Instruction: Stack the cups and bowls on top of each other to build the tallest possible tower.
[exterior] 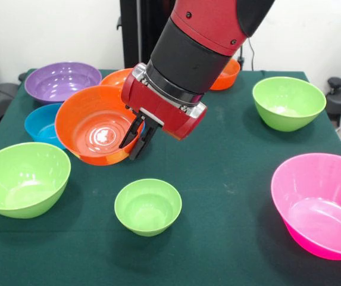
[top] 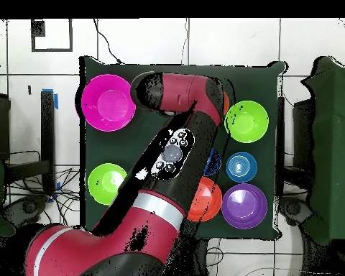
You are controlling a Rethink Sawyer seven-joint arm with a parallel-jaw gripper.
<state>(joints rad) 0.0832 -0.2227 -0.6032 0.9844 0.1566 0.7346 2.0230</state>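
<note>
A red and black robot arm reaches over a green table (exterior: 230, 196). Its gripper (exterior: 135, 138) pinches the rim of a tilted orange bowl (exterior: 96, 128) near the table's middle, one finger inside, one outside. Around it sit a blue bowl (exterior: 42, 124), a purple bowl (exterior: 62, 81), three lime green bowls and a pink bowl (exterior: 319, 202) by the edges.

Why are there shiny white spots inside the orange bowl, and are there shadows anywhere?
Front view: the glossy orange bowl mirrors the room lights as white glare rings at its bottom; the pink bowl shows a paler shine. The small green bowl casts a soft dark shadow on the green table. Overhead view: the purple bowl shows only a faint bright patch.
</note>
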